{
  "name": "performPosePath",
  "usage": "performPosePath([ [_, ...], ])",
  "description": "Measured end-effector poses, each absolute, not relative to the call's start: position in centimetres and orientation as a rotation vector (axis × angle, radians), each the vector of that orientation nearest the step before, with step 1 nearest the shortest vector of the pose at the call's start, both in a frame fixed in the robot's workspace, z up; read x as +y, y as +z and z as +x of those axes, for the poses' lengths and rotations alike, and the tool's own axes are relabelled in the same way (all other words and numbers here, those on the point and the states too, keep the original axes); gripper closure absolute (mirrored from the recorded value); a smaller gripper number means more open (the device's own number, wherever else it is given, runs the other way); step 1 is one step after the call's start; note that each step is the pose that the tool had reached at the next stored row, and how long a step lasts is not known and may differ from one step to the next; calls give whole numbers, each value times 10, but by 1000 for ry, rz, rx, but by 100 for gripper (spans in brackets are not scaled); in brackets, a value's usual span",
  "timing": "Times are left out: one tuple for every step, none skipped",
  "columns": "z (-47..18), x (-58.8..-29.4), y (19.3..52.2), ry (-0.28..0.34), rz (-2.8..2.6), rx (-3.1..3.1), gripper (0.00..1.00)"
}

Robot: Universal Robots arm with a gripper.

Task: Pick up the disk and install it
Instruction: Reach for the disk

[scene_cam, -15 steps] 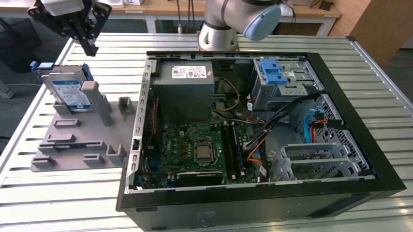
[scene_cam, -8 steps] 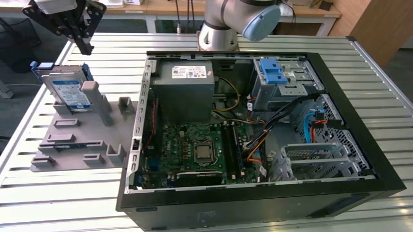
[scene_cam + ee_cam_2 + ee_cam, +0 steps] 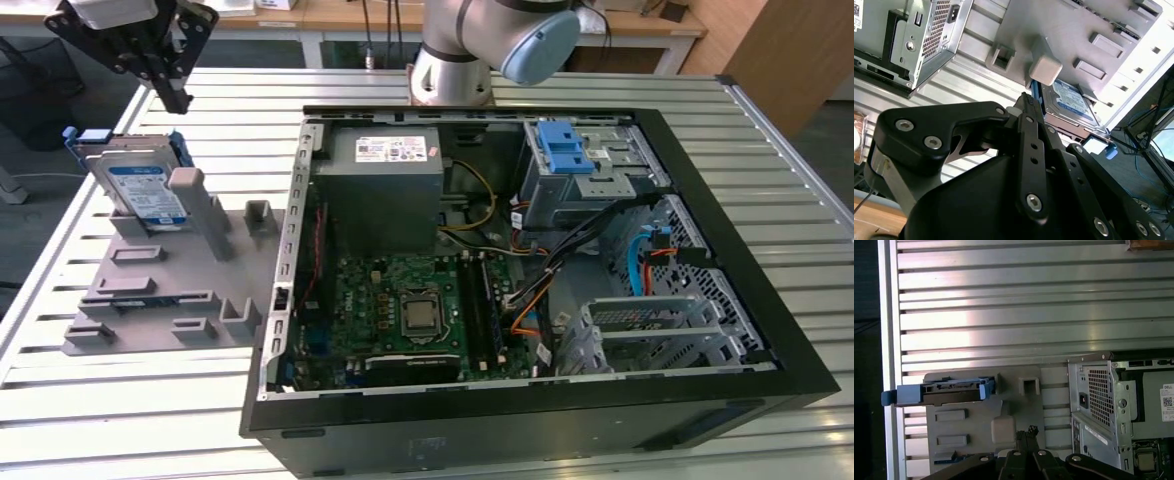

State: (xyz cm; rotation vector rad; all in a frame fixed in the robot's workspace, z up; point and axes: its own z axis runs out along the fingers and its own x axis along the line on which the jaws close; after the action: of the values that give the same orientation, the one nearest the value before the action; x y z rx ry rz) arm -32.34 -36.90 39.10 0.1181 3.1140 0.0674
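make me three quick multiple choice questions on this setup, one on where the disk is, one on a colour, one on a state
1. Where is the disk?
A. in the grey holder, on the exterior view's left of the computer case
B. inside the case
C. on top of the case

2. What colour is the frame around the disk?
A. red
B. green
C. blue

3. What state is the case in?
A. shut, panel on
B. open, circuit board showing
C. upside down

Answers: 1 A, the disk leans in the holder, with the gripper above and apart from it; 2 C, blue plastic edges it; 3 B, the inside is exposed.
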Motion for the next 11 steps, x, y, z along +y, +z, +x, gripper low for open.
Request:
performPosePath([
  [-324, -369, 391, 67, 118, 3114, 89],
  [-324, -369, 391, 67, 118, 3114, 89],
  [-324, -369, 391, 67, 118, 3114, 89],
  [-325, -369, 391, 67, 118, 3114, 89],
  [-325, -369, 391, 67, 118, 3114, 89],
  [-326, -369, 391, 67, 118, 3114, 89],
  [-326, -369, 391, 67, 118, 3114, 89],
  [-326, -369, 391, 67, 118, 3114, 89],
  [-326, -369, 391, 68, 118, 3114, 89],
  [-327, -369, 391, 67, 118, 3114, 89],
  [-327, -369, 391, 67, 118, 3114, 89],
])
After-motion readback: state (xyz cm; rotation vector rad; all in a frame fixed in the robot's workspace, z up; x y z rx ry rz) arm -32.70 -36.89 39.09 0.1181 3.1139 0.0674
